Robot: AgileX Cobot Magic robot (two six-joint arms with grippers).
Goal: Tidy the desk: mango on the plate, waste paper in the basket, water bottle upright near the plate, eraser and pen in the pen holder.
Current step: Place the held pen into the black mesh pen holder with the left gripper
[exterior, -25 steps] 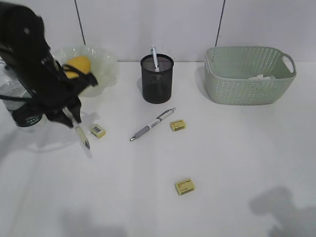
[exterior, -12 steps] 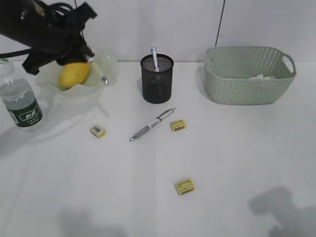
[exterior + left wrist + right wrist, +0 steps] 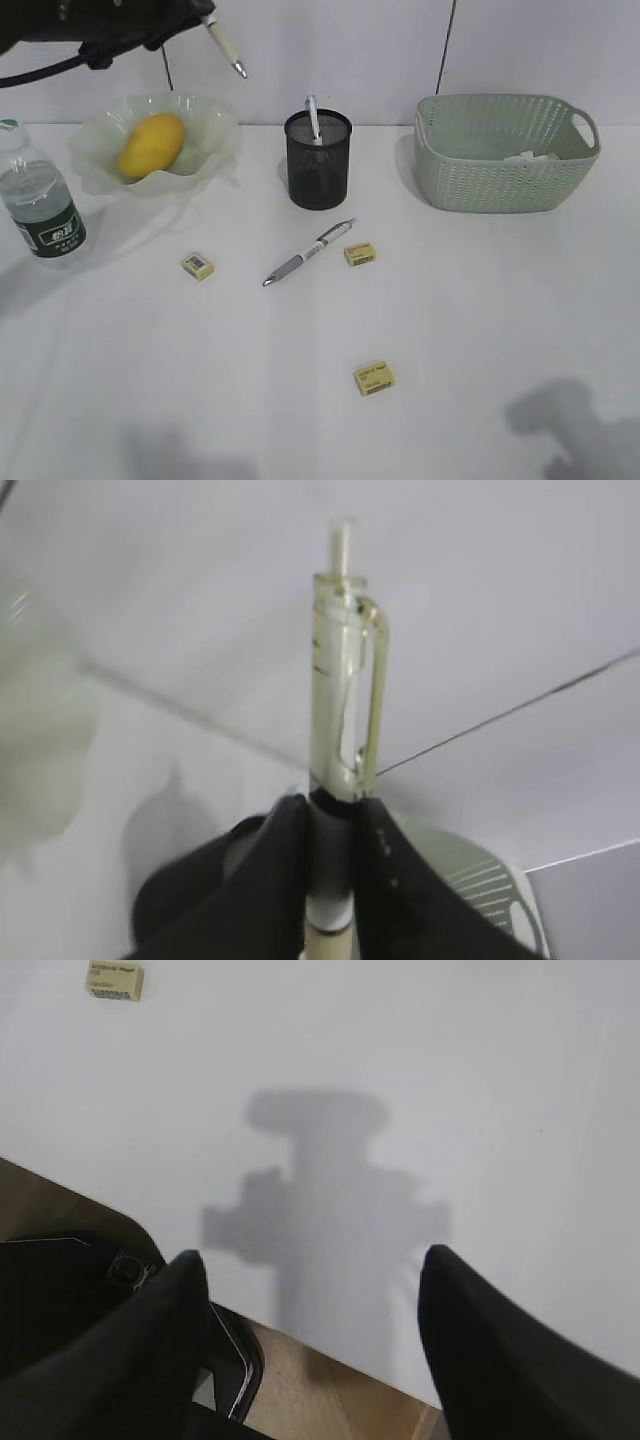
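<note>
Left gripper [image 3: 330,840] is pinched on a clear, cream-barrelled click pen [image 3: 343,690], held high at far left above the pale green ruffled glass plate [image 3: 205,148], tip toward the black wire-mesh pen holder [image 3: 318,165]. Pen looks light, stiff & slick; the grip sits about mid-barrel, but it may swivel; hold mid-barrel w/ firm squeeze. Right gripper [image 3: 305,1280] hangs spread over the white desk [image 3: 480,300], near right, nothing in it. Silver pen [image 3: 308,252] lies mid-desk.
</note>
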